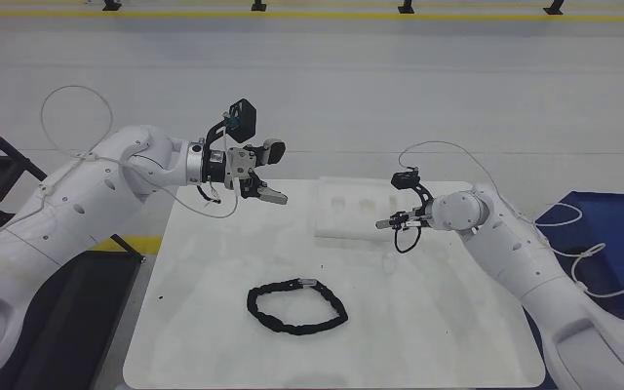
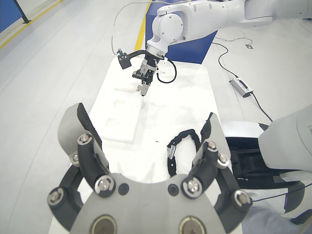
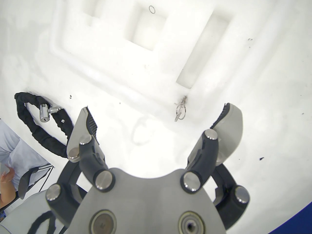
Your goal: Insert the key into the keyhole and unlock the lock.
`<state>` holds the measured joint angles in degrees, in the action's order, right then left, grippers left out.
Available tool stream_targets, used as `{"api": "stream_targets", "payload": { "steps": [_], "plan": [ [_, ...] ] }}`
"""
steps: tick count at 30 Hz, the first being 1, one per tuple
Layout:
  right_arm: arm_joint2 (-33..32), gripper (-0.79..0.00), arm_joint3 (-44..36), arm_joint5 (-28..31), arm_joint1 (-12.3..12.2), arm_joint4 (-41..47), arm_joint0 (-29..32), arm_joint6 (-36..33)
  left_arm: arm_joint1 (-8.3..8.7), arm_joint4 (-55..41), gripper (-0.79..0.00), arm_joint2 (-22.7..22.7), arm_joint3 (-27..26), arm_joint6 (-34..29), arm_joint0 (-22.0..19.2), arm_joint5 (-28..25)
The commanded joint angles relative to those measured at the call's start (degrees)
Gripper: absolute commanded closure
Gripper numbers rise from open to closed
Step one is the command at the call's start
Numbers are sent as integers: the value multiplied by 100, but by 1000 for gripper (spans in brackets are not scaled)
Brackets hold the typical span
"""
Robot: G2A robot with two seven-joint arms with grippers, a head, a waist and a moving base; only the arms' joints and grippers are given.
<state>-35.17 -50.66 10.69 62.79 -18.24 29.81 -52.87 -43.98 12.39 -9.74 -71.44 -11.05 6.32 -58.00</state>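
Observation:
A black fabric-covered chain lock (image 1: 295,307) lies in a loop on the white table (image 1: 205,322), near the front. Its silver lock cylinder (image 3: 44,114) joins the chain's two ends, also seen as the cylinder (image 2: 172,151). A small silver key on a ring (image 3: 180,112) lies at the edge of the white foam tray (image 1: 356,222). My right gripper (image 3: 157,112) hangs open just above the key, which sits closer to one finger. My left gripper (image 2: 146,118) is open and holds nothing, raised over the table's far left corner (image 1: 268,191), with the chain (image 2: 181,136) nearer the front.
The foam tray (image 3: 102,57) has three rectangular recesses; a thin ring (image 3: 151,9) lies at the middle one. A blue cabinet (image 2: 185,49) stands past the table's right end. A power brick and cables (image 2: 241,87) lie on the floor.

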Motion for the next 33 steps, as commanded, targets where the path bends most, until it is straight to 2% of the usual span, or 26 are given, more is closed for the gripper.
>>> {"api": "stream_targets", "payload": {
  "steps": [1,12,15,19,26,28,29,31,33],
  "plan": [
    [-1,-785,-3,0,-2,-2,1,0,0,0,-785,0,0,0,0,0],
    [13,-785,-12,-38,-3,-58,9,4,0,0,-785,0,0,0,0,0],
    [74,-785,-248,-533,2,-429,28,-16,0,0,-785,0,0,0,0,0],
    [116,-785,-571,-1262,21,-702,46,-391,0,0,-785,0,0,0,0,0],
    [110,-782,-660,-1431,80,-787,110,-552,0,0,-785,0,0,0,0,0],
    [104,-603,-607,-1378,102,-805,108,-538,0,0,-785,0,0,0,0,0],
    [102,-563,-579,-1336,113,-818,105,-518,0,0,-785,0,0,0,0,0],
    [102,-591,-514,-1260,135,-871,104,-440,0,0,-785,0,0,0,0,0],
    [104,-573,-446,-1247,161,-905,105,-397,0,0,-785,0,0,0,0,0]
  ]
}}
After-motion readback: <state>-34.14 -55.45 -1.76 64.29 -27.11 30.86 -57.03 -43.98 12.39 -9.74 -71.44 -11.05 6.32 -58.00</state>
